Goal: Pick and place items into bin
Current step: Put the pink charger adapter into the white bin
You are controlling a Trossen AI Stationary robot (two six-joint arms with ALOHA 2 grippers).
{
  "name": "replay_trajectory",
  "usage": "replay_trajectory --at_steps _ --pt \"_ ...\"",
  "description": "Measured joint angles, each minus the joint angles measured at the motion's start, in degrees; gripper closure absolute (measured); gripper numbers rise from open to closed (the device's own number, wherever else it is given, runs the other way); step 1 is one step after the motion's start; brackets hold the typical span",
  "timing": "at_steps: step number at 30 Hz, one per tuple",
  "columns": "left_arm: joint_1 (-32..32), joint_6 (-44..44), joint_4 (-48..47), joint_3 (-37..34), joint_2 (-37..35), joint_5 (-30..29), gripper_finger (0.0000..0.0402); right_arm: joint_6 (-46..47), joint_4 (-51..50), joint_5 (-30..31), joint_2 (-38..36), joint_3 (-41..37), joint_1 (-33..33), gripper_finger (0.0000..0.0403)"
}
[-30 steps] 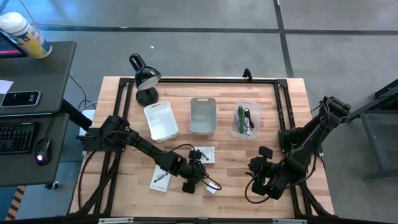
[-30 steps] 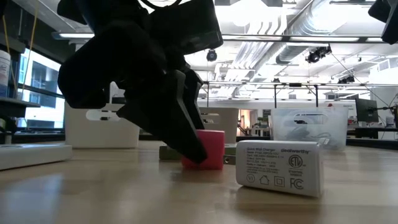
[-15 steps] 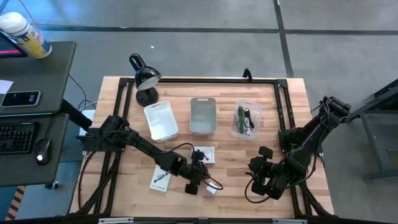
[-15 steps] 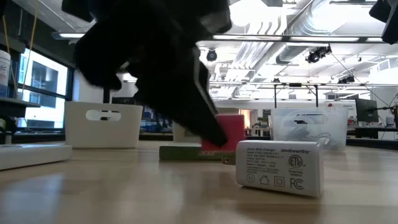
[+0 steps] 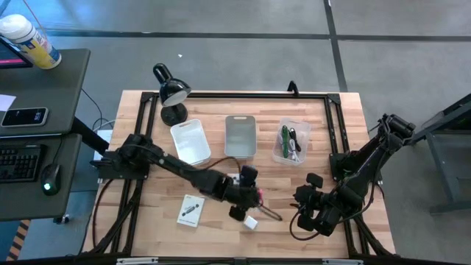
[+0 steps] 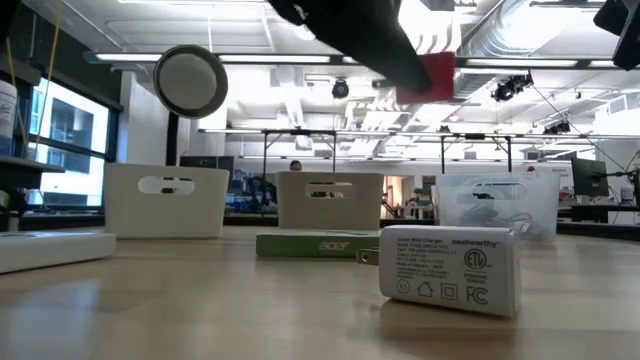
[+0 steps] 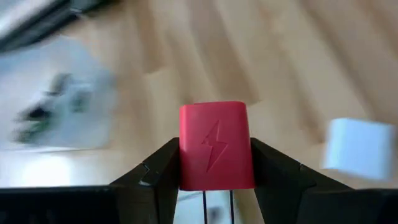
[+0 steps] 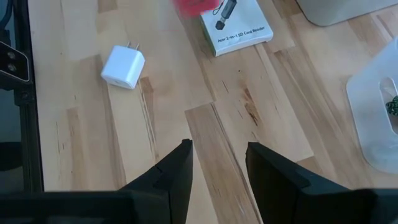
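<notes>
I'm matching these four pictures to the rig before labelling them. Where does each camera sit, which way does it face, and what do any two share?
High view: above the table, looking straight down; both arms show, the left tool over the middle, the right tool waiting nearby.
Low view: at table-top height, looking across; white cube close, left arm overhead.
Left wrist view: looks past its own fingers, shut on the pink cube.
Right wrist view: looks down past open fingers at the table.
Shared: pink cube and white cube appear in all four.

pink cube [image 7: 216,145] now lifted off the table, clamped in left gripper [image 5: 254,196], carried rightward
</notes>
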Motion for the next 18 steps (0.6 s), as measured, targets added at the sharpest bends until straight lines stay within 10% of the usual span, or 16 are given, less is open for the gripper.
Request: replay_trajectory --at_steps 18 --pt "12.99 5.54 -38.05 12.19 -0.02 -8.33 0.0245 0.22 0.02 0.72 0.00 0.00 0.01 0.0263"
